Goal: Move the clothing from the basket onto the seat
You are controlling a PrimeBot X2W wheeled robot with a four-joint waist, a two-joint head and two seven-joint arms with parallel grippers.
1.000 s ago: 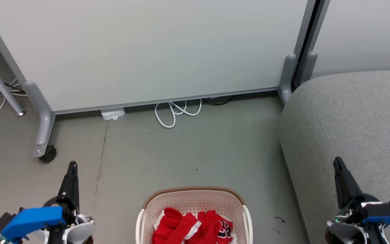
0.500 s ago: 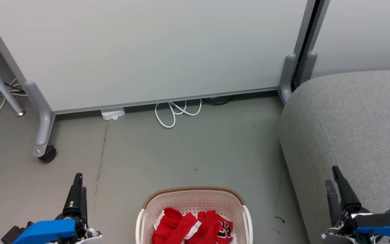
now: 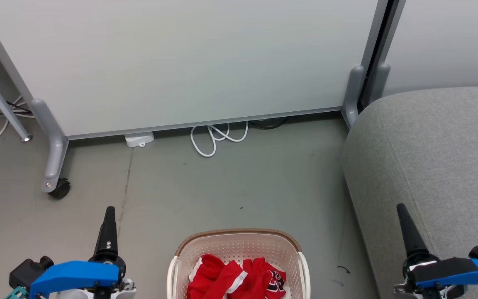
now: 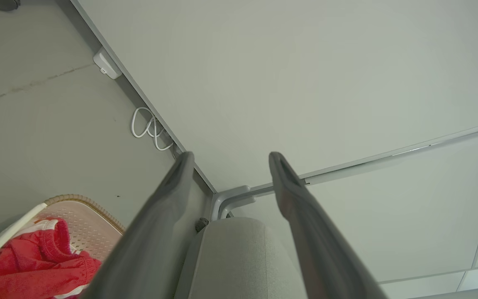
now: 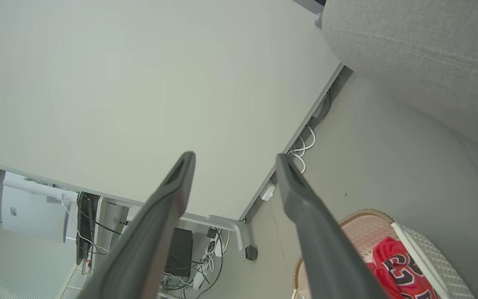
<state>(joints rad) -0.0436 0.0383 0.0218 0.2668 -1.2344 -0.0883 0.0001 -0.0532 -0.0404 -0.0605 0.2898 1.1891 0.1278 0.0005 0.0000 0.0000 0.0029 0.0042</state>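
So, nothing's grabbed yet: your left claw (image 4: 230,160) and right claw (image 5: 235,158) both hang spread wide and empty, at about 7 and 5 o'clock in the head view. The clothing (image 3: 235,278) sits heaped in the basket (image 3: 239,232) at 6 o'clock, with the seat (image 3: 438,145) off at 3. I'd drop one claw straight into the pile's middle, pinch a thick fold, and lift well clear of the basket before swinging over.

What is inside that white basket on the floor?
Crumpled red clothing with white stripes, one piece bearing black-and-white lettering. Anything beneath it in the basket is covered.
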